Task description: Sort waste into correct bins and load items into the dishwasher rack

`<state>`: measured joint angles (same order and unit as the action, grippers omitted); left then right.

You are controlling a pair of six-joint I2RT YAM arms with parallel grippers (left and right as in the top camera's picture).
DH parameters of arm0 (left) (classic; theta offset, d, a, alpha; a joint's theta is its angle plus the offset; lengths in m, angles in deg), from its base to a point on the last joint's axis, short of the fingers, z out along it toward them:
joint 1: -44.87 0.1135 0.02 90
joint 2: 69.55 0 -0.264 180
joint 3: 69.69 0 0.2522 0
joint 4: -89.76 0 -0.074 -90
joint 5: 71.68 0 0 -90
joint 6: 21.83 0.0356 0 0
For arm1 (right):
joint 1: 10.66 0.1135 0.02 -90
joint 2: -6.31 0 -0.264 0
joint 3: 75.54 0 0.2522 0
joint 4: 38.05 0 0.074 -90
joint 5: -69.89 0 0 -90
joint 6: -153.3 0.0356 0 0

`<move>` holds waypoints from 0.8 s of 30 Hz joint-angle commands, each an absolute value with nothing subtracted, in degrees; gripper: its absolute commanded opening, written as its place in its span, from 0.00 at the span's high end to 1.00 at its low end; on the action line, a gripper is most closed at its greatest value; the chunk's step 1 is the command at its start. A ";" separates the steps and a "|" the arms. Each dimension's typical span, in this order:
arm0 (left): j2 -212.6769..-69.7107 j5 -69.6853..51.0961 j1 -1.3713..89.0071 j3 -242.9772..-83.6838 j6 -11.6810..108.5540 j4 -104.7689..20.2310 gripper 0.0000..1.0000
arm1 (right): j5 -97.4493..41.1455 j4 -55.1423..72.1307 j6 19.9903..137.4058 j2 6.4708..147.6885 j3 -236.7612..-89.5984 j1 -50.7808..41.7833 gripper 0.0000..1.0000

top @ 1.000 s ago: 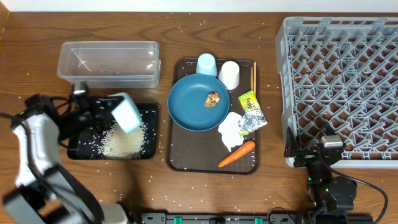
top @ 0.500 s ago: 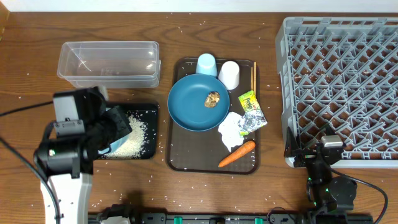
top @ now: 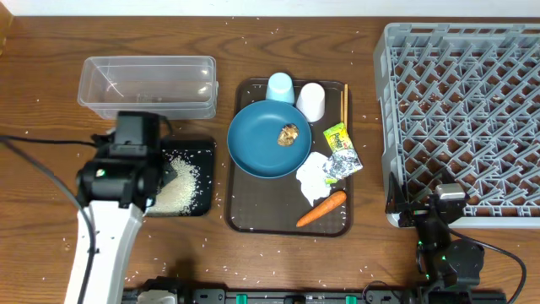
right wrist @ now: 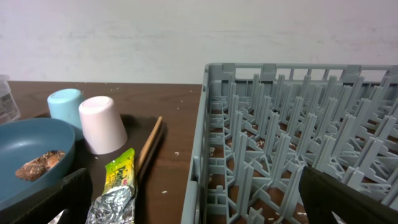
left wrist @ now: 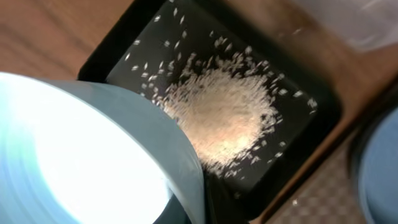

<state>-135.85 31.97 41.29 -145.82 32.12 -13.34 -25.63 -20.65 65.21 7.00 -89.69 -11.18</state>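
Where letters are printed: dark marks are seen on the yellow-green wrapper, but they are too small to be read.
Silver wrapper: it is laid just below the yellow-green one and is touched by the white tissue.
Table: brown wood is seen, and loose white grains are scattered over it.
Wall: plain white is seen behind the table.
Left gripper: it is pressed tight on a pale-blue cup, which is held over the black tray.
Rice: a heap is piled in the black tray.
Right gripper: its fingers are spread wide and nothing is held; it is kept by the near corner of the grey rack.
Brown tray: the dark-blue plate with the food lump, the pale-blue cup, the white cup, the chopsticks and the carrot are set on it.
Clear tub: it is placed just behind the black tray.
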 commanded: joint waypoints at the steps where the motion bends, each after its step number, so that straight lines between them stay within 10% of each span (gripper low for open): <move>1: -135.65 33.92 38.30 -146.06 28.82 -13.73 0.94 | -25.50 -20.43 65.37 6.69 -89.62 -11.88 0.01; 11: -137.07 -46.12 37.23 -146.09 69.91 -22.85 0.94 | -25.50 -20.43 65.37 6.69 -89.62 -11.88 0.01; 24: -137.53 -71.63 53.88 -146.09 43.64 -53.38 0.94 | -25.50 -20.41 65.37 6.69 -89.62 -11.88 0.01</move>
